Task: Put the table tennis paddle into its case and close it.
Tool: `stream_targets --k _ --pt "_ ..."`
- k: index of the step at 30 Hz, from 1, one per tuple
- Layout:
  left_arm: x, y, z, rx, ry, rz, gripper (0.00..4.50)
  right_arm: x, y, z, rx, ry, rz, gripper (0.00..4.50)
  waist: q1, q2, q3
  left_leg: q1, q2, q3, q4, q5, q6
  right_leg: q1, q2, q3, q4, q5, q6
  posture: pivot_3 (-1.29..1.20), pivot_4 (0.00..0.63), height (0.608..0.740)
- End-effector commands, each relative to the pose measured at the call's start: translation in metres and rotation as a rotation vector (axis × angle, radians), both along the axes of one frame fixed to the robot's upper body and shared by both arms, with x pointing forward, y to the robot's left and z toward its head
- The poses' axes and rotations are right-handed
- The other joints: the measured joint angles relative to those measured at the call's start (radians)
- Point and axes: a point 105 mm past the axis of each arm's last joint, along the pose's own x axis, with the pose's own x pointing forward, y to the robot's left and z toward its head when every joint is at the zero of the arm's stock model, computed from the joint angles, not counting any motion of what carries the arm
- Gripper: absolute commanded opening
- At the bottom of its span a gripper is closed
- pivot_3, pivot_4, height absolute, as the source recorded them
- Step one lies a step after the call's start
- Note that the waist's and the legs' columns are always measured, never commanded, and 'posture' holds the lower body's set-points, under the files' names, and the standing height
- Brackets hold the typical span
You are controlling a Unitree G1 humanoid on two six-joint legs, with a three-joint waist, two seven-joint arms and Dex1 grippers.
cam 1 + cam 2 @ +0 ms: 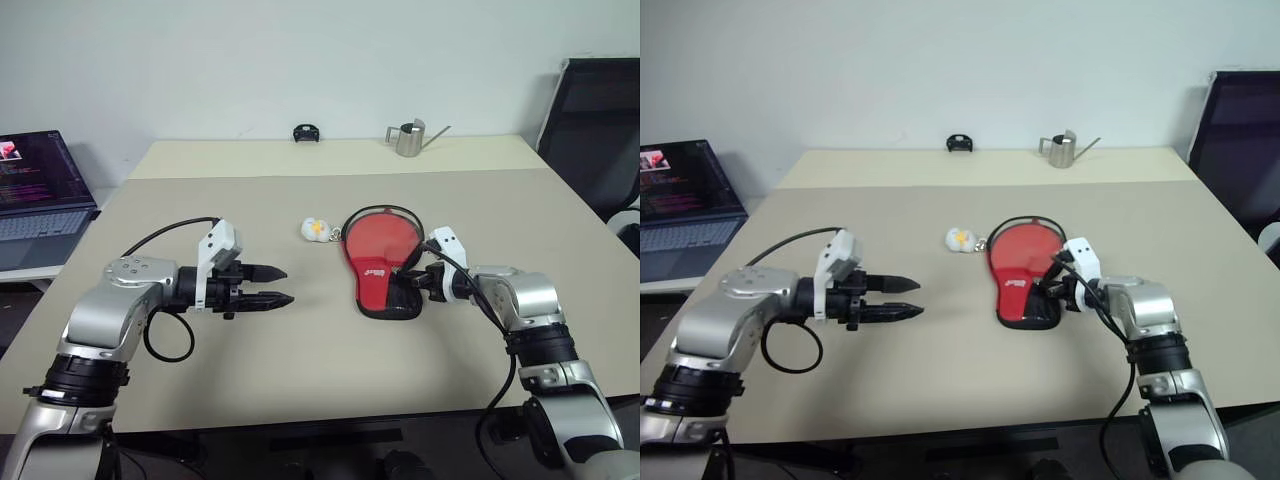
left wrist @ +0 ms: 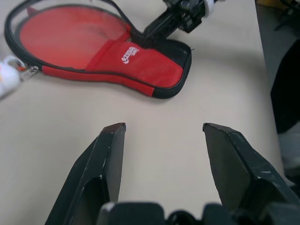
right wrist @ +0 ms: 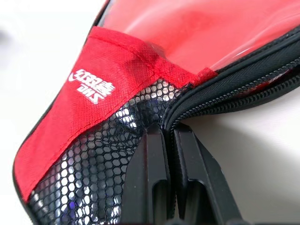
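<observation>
The case (image 1: 380,262) lies flat on the beige table (image 1: 300,370), red side up with its white logo and black mesh pocket (image 3: 93,173) showing. Its zip stands partly open around the round end. The table tennis paddle is in the case, its red face showing through the clear window. My right gripper (image 1: 408,280) is at the case's narrow end, its fingers (image 3: 154,159) shut on the zip edge. My left gripper (image 1: 280,286) hovers open over bare table well to the left of the case, pointing toward it, with nothing between its fingers (image 2: 112,145).
A small white and yellow trinket (image 1: 317,229) lies just left of the case's round end. At the table's far edge stand a metal watering can (image 1: 410,138) and a small black object (image 1: 306,133). A laptop (image 1: 35,190) sits far left, a black chair (image 1: 595,130) far right.
</observation>
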Motion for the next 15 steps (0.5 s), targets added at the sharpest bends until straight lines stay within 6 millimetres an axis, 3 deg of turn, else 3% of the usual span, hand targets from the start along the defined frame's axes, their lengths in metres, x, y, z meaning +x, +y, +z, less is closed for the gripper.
stream_targets --k 1,15 --pt "-0.013 -0.002 0.007 0.018 -0.016 -0.057 2.88 -0.019 0.02 0.011 0.044 -0.016 0.079 0.05 0.002 0.0 0.0 0.0 0.0 0.0 0.0 0.0 0.0 0.0 0.0 0.0 0.0 0.0 0.0 0.0 0.15 0.74" --pt "-0.045 -0.009 -0.007 0.019 0.079 -0.147 2.88 -0.089 0.043 -0.008 0.096 0.114 0.134 0.05 0.021 0.0 0.0 0.0 0.0 -0.001 0.0 0.0 0.0 0.0 0.0 -0.001 -0.001 0.0 0.0 0.0 0.15 0.74"
